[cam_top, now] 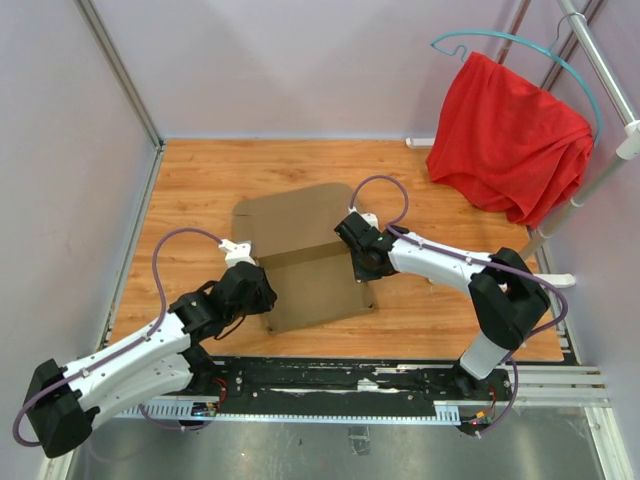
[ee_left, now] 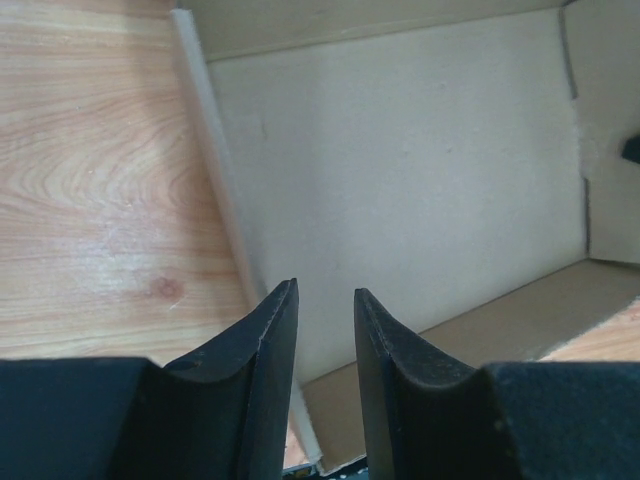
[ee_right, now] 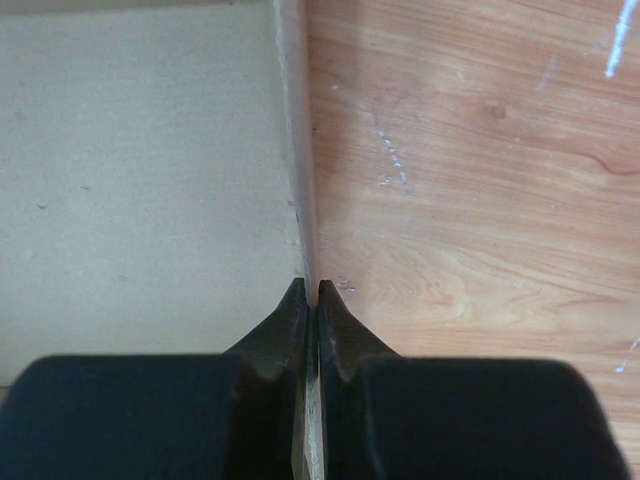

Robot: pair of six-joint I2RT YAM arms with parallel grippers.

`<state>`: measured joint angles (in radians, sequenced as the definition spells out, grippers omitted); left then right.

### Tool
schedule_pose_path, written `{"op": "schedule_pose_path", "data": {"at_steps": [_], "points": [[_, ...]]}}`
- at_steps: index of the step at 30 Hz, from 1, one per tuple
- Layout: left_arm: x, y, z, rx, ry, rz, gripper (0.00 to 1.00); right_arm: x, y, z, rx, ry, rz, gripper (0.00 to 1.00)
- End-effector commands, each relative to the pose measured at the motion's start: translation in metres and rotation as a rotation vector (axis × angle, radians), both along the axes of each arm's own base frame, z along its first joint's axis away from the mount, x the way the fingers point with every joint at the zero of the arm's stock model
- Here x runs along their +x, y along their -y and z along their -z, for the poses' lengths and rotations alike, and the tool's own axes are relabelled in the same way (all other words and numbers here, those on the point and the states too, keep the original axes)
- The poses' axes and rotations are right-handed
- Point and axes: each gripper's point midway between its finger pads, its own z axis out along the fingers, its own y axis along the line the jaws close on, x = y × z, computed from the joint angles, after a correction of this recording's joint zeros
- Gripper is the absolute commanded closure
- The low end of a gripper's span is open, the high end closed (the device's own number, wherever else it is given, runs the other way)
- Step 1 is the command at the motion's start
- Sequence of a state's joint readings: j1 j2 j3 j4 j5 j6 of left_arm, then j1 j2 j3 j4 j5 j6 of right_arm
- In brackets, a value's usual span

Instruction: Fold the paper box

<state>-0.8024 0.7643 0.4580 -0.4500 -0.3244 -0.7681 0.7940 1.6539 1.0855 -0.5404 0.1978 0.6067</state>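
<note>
At the middle of the desk (cam_top: 200, 190) the box (cam_top: 300, 255) is found as a brown cardboard sheet, spread mostly flat, with rounded far corners and a darker band seen across its middle from above. Along its left side a narrow flap is seen raised as a low wall in the left wrist view, where the pale inner face of the box (ee_left: 400, 180) is bordered on the left by bare wood of the desk (ee_left: 90, 180). At that side the left pincer (cam_top: 258, 275) is held low over the box; its jaws are seen apart with a narrow gap in the wrist view (ee_left: 325, 292), the raised flap passing under the left finger (ee_left: 270, 340), and whether the flap is touched cannot be told. On the opposite side the right pincer (cam_top: 352, 262) is placed at the right edge of the box. In its own view the pincer (ee_right: 311, 285) is seen closed tight, with the thin upright edge of the box (ee_right: 140, 180) pinched between the tips, and wood of the desk (ee_right: 470, 200) is shown just beside it on the right. Well apart from the box, at the far right corner, a red cloth (cam_top: 510, 140) is hung from a teal hanger (cam_top: 520, 45).
</note>
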Motion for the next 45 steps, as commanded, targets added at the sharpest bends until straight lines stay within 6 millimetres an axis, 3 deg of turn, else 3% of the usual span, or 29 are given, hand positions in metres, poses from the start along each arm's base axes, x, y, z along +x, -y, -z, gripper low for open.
{"op": "schedule_pose_path", "data": {"at_steps": [1, 4, 9, 16, 18, 22, 24, 28, 32, 36, 45], "points": [[0.011, -0.001, -0.006, 0.029, 0.021, -0.040, 0.65, -0.007, 0.030, 0.008, -0.114, -0.003, 0.135, 0.99], [0.021, -0.003, -0.008, 0.082, 0.039, -0.057, 0.65, -0.010, 0.040, 0.012, -0.148, -0.003, 0.186, 0.99], [0.032, -0.005, 0.004, 0.201, 0.004, -0.074, 0.66, -0.021, 0.052, 0.016, -0.174, -0.005, 0.248, 0.99], [0.044, 0.003, 0.017, 0.261, -0.009, -0.048, 0.66, -0.023, 0.052, 0.013, -0.153, 0.011, 0.228, 0.99], [0.045, 0.003, 0.019, 0.276, -0.015, -0.047, 0.66, -0.021, 0.049, 0.010, -0.142, 0.017, 0.203, 0.83], [0.047, 0.004, 0.020, 0.280, -0.008, -0.046, 0.66, -0.012, 0.043, 0.004, -0.149, 0.030, 0.149, 0.37], [0.048, 0.004, 0.020, 0.282, -0.004, -0.049, 0.66, -0.006, 0.040, 0.001, -0.165, 0.033, 0.137, 0.27], [0.049, 0.005, 0.018, 0.280, 0.003, -0.045, 0.67, 0.006, 0.035, -0.001, -0.185, 0.038, 0.125, 0.29], [0.050, 0.007, 0.016, 0.269, 0.010, -0.037, 0.67, 0.018, 0.025, -0.003, -0.188, 0.041, 0.103, 0.41], [0.050, 0.010, 0.019, 0.264, 0.008, -0.025, 0.67, 0.027, 0.013, -0.005, -0.155, 0.048, 0.088, 0.47], [0.048, 0.015, 0.029, 0.254, -0.008, -0.002, 0.68, 0.027, 0.002, 0.014, -0.122, -0.017, 0.077, 0.57]]}}
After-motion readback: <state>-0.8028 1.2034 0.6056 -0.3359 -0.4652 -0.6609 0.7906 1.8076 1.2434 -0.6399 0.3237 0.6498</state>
